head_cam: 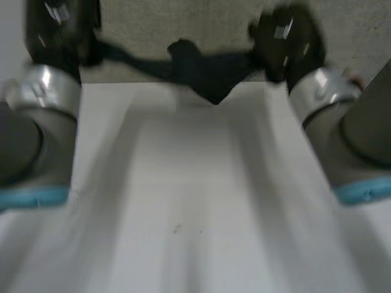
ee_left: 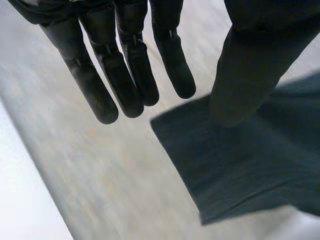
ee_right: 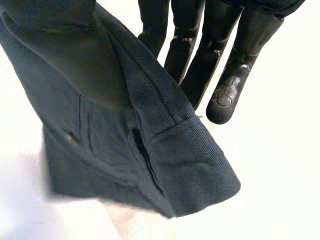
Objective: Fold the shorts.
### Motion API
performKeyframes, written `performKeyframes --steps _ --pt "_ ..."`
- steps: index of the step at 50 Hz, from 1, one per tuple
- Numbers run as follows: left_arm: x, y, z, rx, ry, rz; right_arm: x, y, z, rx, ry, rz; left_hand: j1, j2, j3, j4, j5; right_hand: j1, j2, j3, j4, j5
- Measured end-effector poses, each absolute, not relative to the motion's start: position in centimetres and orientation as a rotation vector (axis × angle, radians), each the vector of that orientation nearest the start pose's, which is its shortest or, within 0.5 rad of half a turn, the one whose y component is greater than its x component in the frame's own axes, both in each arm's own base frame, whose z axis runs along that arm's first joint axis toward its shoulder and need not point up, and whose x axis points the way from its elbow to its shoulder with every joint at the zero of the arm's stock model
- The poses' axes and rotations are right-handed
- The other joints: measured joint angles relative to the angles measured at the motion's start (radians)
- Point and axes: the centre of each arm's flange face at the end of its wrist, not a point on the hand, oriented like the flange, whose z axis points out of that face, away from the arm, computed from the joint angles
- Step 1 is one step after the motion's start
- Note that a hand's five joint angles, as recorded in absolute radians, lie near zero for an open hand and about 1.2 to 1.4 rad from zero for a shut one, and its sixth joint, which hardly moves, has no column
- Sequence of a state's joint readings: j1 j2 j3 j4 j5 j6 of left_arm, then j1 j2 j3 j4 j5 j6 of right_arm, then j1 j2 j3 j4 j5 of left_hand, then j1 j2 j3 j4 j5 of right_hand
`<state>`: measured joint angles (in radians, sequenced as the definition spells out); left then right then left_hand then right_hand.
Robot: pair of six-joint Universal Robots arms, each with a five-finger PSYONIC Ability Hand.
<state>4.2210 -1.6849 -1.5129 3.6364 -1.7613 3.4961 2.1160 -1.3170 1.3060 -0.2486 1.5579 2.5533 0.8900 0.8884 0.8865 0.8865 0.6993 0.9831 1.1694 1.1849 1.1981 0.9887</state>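
The dark shorts (head_cam: 201, 70) hang bunched at the table's far edge, stretched between my two hands. My left hand (head_cam: 58, 30) is at their left end. In the left wrist view its fingers (ee_left: 125, 65) are straight and spread away from the thumb, and a loose corner of the shorts (ee_left: 240, 170) lies past the thumb, with no cloth between fingers and thumb. My right hand (head_cam: 284, 39) is at the right end. There the shorts (ee_right: 125, 145) hang from the hand, their waistband end pinched between the thumb side and the fingers (ee_right: 215, 55), with a pocket slit showing.
The white table (head_cam: 195, 201) stretches bare from the shorts toward me. Grey floor (head_cam: 183, 18) lies beyond its far edge. Both grey forearms flank the table's sides.
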Motion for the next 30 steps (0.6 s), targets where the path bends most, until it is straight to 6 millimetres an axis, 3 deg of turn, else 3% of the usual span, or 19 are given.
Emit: performKeyframes --steps 1,6,8,10,11,14,18,21,29,30 --pt "-26.9 -26.1 31.7 0.519 1.712 -2.595 31.4 -26.0 30.6 -1.108 1.706 -2.422 0.000 0.000 0.000 0.000 0.000 0.000 0.000 0.000 0.000 0.000" --pt "-27.2 -25.5 25.1 0.676 1.885 -2.434 31.5 -26.0 24.4 -1.229 1.895 -2.207 0.000 0.000 0.000 0.000 0.000 0.000 0.000 0.000 0.000 0.000" --pt "-27.6 -24.9 21.2 0.781 1.989 -2.315 31.5 -26.0 20.9 -1.293 1.997 -2.078 0.006 0.007 0.007 0.007 0.009 0.000 0.000 0.000 0.000 0.000" --pt "-27.8 -24.4 19.5 0.834 2.033 -2.255 31.4 -25.9 19.7 -1.315 2.034 -2.027 0.006 0.007 0.007 0.007 0.009 0.000 0.000 0.000 0.000 0.000" --pt "-28.1 -23.6 17.1 0.914 2.091 -2.161 31.3 -25.7 17.8 -1.350 2.094 -1.940 0.087 0.084 0.084 0.085 0.087 0.000 0.000 0.000 0.000 0.000" --pt "-28.1 -22.5 15.1 1.020 2.141 -2.026 30.8 -25.3 16.1 -1.388 2.164 -1.833 0.173 0.171 0.172 0.174 0.175 0.000 0.000 0.000 0.000 0.000" --pt "-27.9 -21.8 14.7 1.075 2.157 -1.939 30.4 -24.8 15.4 -1.410 2.205 -1.763 0.252 0.293 0.290 0.295 0.274 0.000 0.000 0.000 0.000 0.000" --pt "-26.8 -20.5 15.8 1.102 2.171 -1.807 29.6 -23.7 15.7 -1.431 2.232 -1.703 0.252 0.306 0.303 0.309 0.274 0.000 0.000 0.000 0.000 0.000" --pt "-25.5 -18.5 17.6 1.089 2.172 -1.759 28.9 -22.0 17.0 -1.447 2.210 -1.674 0.252 0.306 0.303 0.309 0.275 0.000 0.000 0.000 0.000 0.000" --pt "-25.3 -17.9 17.9 1.090 2.167 -1.772 28.8 -21.5 17.3 -1.452 2.199 -1.656 0.007 0.033 0.037 0.053 0.065 0.000 0.000 0.000 0.000 0.000"
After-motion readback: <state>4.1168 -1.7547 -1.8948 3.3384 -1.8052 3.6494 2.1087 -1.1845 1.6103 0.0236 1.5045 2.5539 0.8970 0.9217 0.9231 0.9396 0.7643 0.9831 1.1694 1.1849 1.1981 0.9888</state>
